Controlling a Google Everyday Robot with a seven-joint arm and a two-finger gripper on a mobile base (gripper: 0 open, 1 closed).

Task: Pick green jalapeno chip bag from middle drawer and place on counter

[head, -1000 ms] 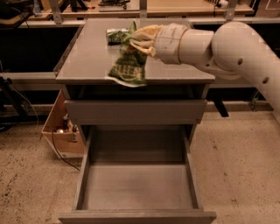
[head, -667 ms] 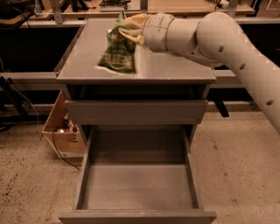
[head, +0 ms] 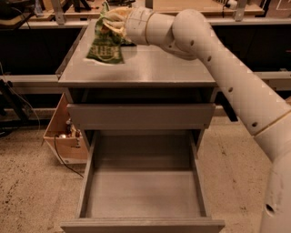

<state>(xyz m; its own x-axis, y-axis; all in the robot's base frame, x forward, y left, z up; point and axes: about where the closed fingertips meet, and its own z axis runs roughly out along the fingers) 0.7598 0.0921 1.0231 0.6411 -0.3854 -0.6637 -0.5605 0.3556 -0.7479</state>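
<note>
My gripper (head: pixel 112 19) is over the back left part of the counter (head: pixel 150 68) and is shut on the top of the green jalapeno chip bag (head: pixel 105 43). The bag hangs down from the fingers, its lower edge at or just above the counter top. The middle drawer (head: pixel 143 191) stands pulled wide open at the front of the cabinet and its grey floor is bare. My white arm (head: pixel 227 77) reaches in from the right across the counter.
A shut grey drawer front (head: pixel 141 116) sits above the open drawer. An open cardboard box (head: pixel 63 132) with cables stands on the floor left of the cabinet. Wooden benches (head: pixel 200 7) run behind the counter. The floor is speckled concrete.
My gripper has carried the green bag from the counter's middle toward its back left. The bag now hangs more upright from the fingers.
</note>
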